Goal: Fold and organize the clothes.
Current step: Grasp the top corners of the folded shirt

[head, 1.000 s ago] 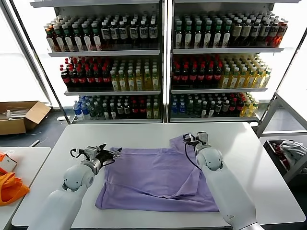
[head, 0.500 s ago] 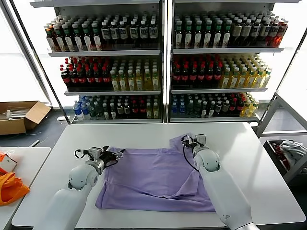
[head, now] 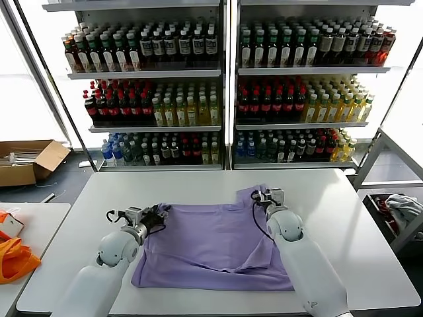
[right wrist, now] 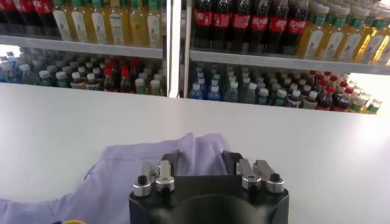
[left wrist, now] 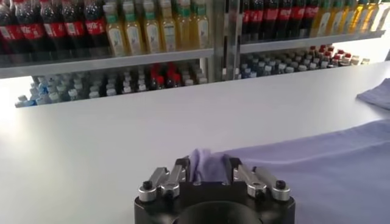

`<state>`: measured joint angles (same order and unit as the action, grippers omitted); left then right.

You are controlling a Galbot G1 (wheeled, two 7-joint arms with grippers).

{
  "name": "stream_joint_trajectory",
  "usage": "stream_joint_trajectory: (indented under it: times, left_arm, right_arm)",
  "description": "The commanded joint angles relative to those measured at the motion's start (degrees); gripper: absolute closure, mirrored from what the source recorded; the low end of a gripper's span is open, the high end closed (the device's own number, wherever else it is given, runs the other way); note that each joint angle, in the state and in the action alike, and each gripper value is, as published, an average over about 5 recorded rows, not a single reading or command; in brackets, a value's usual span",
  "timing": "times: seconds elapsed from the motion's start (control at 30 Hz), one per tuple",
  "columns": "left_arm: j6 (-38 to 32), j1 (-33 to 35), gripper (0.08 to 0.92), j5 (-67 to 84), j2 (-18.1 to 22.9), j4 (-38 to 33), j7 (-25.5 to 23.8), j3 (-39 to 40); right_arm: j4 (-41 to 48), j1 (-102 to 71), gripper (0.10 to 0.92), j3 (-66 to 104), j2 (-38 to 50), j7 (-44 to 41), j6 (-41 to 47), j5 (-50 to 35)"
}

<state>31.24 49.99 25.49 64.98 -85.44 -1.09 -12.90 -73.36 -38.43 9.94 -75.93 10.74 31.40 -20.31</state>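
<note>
The lavender T-shirt [head: 211, 244] lies spread on the white table [head: 344, 218], its far right sleeve corner bunched up. My left gripper [head: 160, 212] sits at the shirt's far left corner, closing on a pinch of purple cloth [left wrist: 210, 165] that fills the gap between its fingers. At the far right corner, by the raised sleeve, my right gripper [head: 259, 195] is also closing on a fold of the shirt [right wrist: 183, 155]. In the left wrist view the shirt's far edge [left wrist: 317, 161] runs off along the table. No printed graphic shows.
Shelves of bottles [head: 225, 86] stand behind the table. A cardboard box [head: 26, 160] sits on the floor at far left. Orange fabric [head: 16, 259] lies on a side table at left. A bin with cloth [head: 396, 208] stands at right.
Both grippers came down onto the shirt's far corners and their jaws went from wide open to about half open, closing on the cloth. The shirt's near right edge shifted slightly.
</note>
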Motion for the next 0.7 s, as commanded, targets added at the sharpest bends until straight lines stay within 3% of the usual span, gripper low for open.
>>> stream_joint_trajectory:
  times: [0.03,0.37,0.7]
  left_arm:
    - [0.1,1.0,0.623,-0.1,0.2,0.1,-0.2,0.1]
    - [-3.3,2.2,0.895,-0.8,-0.1,-1.9,-1.0,-0.4]
    - [-10.6,4.4,0.916,-1.0,-0.9,-6.8,-1.5,-1.7]
  right_arm:
    - [-0.7,-0.9,0.621,-0.1,0.1,0.0,0.3,-0.2]
    - [-3.2,-1.9,0.894,0.9,0.7,0.2,-0.2,-0.9]
    - [-10.5,-3.5,0.917,3.7,0.2,-0.3,-2.9,0.7]
